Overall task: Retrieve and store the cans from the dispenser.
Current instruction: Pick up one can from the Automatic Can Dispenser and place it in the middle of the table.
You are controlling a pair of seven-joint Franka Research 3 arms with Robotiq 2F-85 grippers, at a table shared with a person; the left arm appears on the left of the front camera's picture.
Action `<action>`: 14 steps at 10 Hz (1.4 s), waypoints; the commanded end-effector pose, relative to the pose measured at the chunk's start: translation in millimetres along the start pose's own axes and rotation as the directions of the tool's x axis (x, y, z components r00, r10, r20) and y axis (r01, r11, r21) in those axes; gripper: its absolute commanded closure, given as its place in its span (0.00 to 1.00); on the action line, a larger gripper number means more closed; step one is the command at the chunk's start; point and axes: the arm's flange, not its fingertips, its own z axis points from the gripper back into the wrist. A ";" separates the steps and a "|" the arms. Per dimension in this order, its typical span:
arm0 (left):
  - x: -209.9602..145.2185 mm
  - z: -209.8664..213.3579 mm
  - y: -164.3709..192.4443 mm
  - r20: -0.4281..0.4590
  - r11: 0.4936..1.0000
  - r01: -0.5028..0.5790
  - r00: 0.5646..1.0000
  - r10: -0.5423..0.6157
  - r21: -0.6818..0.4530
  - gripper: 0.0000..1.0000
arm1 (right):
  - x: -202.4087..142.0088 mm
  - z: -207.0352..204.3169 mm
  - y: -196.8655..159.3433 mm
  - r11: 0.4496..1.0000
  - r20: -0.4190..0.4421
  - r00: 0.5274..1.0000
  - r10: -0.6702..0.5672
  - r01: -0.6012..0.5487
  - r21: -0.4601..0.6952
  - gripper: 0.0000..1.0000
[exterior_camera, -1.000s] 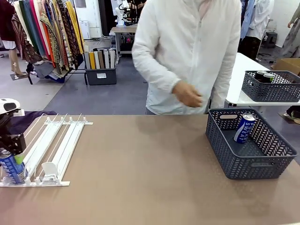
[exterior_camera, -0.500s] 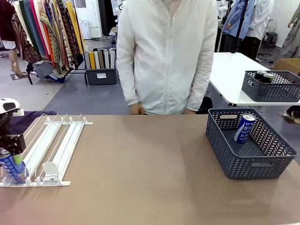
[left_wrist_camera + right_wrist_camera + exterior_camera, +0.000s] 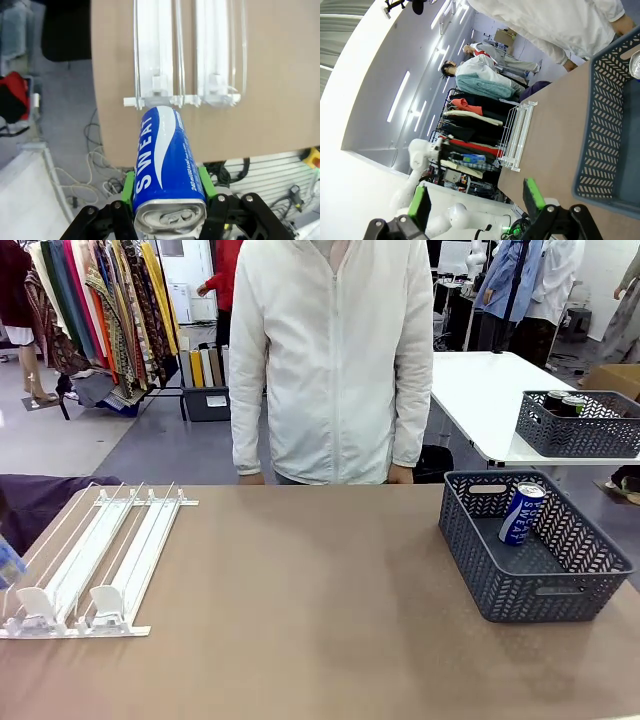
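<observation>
Brown tabletop (image 3: 300,620) spans the front view, with clothes racks and white tables in the room behind it, and a person in a white jacket (image 3: 335,360) stands at the far edge, at twelve o'clock, arms hanging down. At about nine o'clock on the table lies the dispenser (image 3: 95,565), its white rails sloping toward the near edge, with two white pusher blocks at its low end. At about three o'clock sits a dark grey lattice basket (image 3: 535,545), and a blue-and-white Pocari can (image 3: 521,512) leans tilted inside it against the far wall.

From the left wrist, the left gripper (image 3: 169,192) pinches a second blue-and-white can (image 3: 165,170) between its green pads (image 3: 129,186), one pad on each side near the silver top, which faces the camera. This held can hangs above the table's edge just off the low end of the dispenser (image 3: 185,55), clear of the rails. Its blurred blue edge also shows at the far left of the front view.

From the right wrist, the right gripper (image 3: 476,198) hangs with its green-padded fingers spread wide and nothing between them, and the basket (image 3: 605,145) lies at about three o'clock.
</observation>
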 end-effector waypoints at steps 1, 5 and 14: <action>-9.6 47.7 -1.2 0.076 0.999 0.046 0.996 -0.044 -0.022 1.00 | 2.9 -0.6 3.8 1.000 0.007 1.000 0.002 -0.002 0.012 0.00; -24.0 74.3 2.1 0.107 0.994 0.080 0.992 -0.072 -0.070 1.00 | 2.9 -0.6 3.8 1.000 0.007 1.000 0.002 -0.002 0.012 0.00; 70.6 61.5 -298.7 0.115 0.861 0.473 0.881 -0.459 -0.187 1.00 | 2.9 -0.6 3.8 1.000 0.007 1.000 0.002 -0.002 0.012 0.00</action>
